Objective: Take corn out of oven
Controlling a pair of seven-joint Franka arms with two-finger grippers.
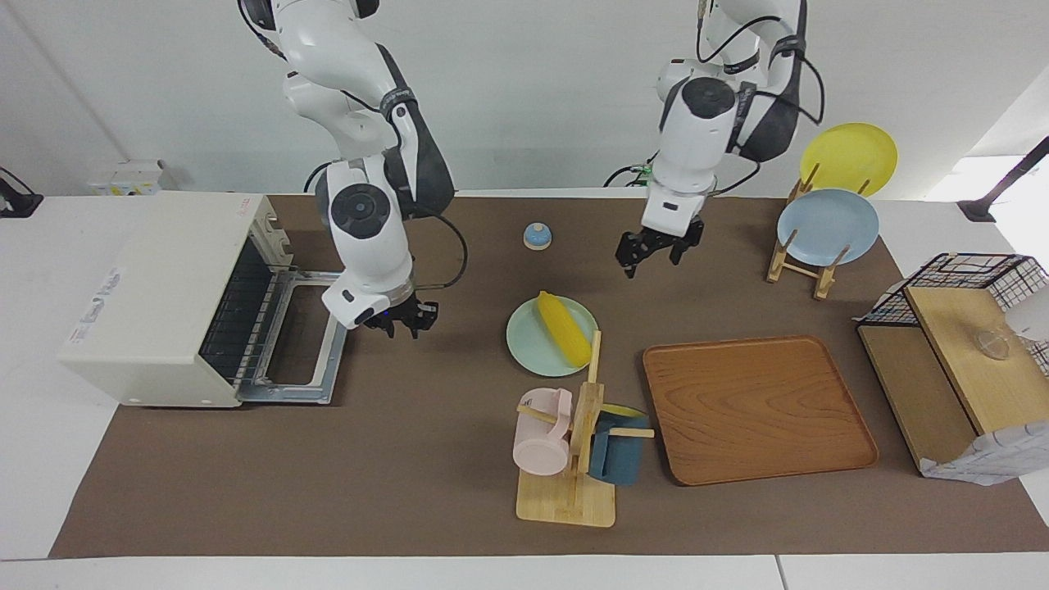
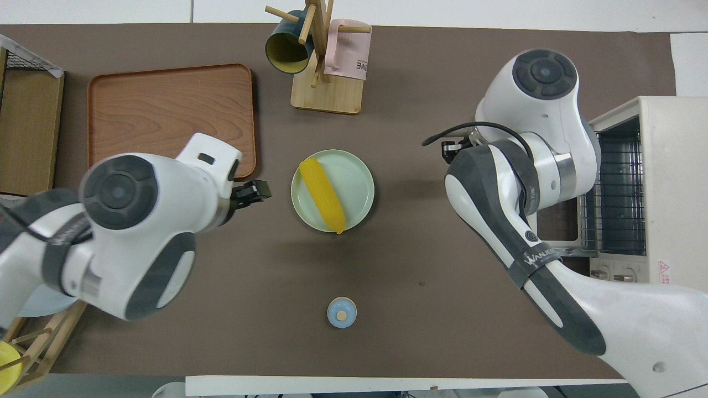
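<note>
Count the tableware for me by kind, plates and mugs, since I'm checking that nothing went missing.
Plates: 3, the green plate under the corn, plus the blue plate and yellow plate on the wooden rack.
Mugs: 2, the pink mug and dark blue mug on the mug stand.
Total: 5

One camera sits high across the table, facing the robots, far enough to take in the whole mat with the oven (image 1: 176, 299) at its edge. The other hangs above the robots' end, looking steeply down and forward, nearer in. Both share the mat from the oven (image 2: 647, 199) to the tray (image 1: 758, 407).
</note>
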